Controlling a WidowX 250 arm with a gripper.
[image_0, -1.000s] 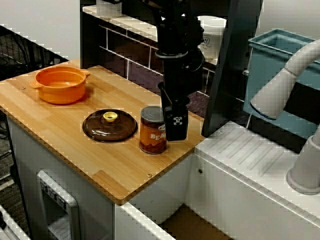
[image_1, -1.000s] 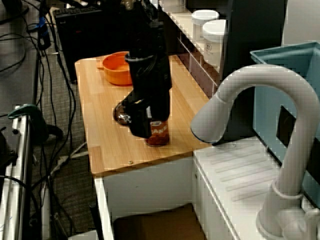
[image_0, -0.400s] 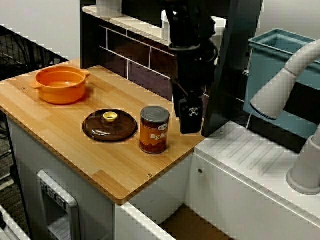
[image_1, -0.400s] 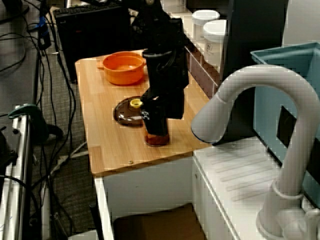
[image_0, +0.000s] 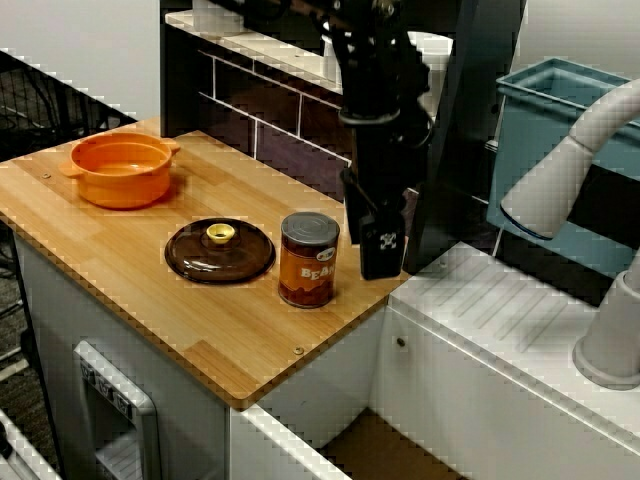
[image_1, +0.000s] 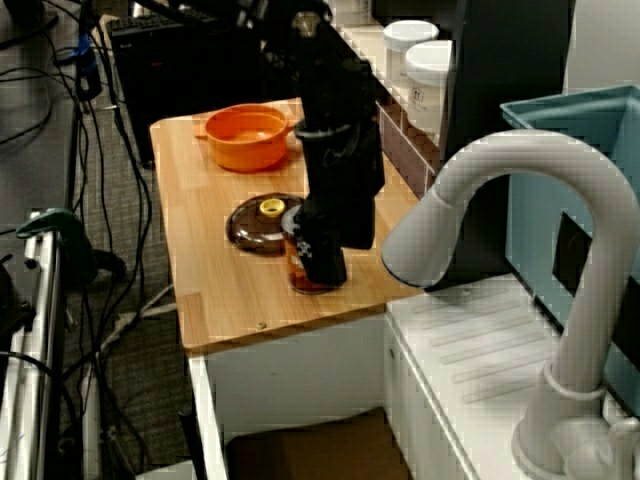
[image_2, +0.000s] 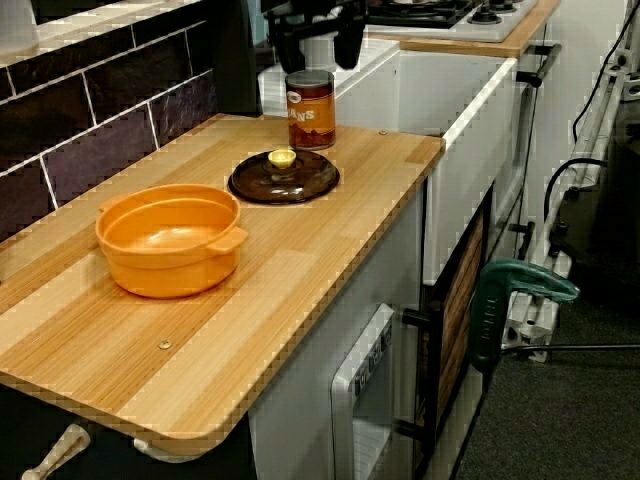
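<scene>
- Now the gripper (image_0: 381, 262) hangs at the 3 o'clock side of the bean can (image_0: 308, 260) in the high view over the counter, close beside it and touching nothing that shows.
- Seen along the counter, its fingers (image_2: 289, 45) stand apart, beyond the can and down at its height, with nothing between them.
- A second ago it stood tight against the can. Since then it has swung off toward 3 o'clock, first rising, then dipping a little.
- The can has not shifted. It stands upright on the wooden counter (image_0: 140, 290) near the right end, so it looks let go rather than held.
- A brown lid (image_0: 220, 250) lies flat just beside the can at 9 o'clock, and an orange pot (image_0: 122, 170) sits well apart at 10 o'clock.
</scene>
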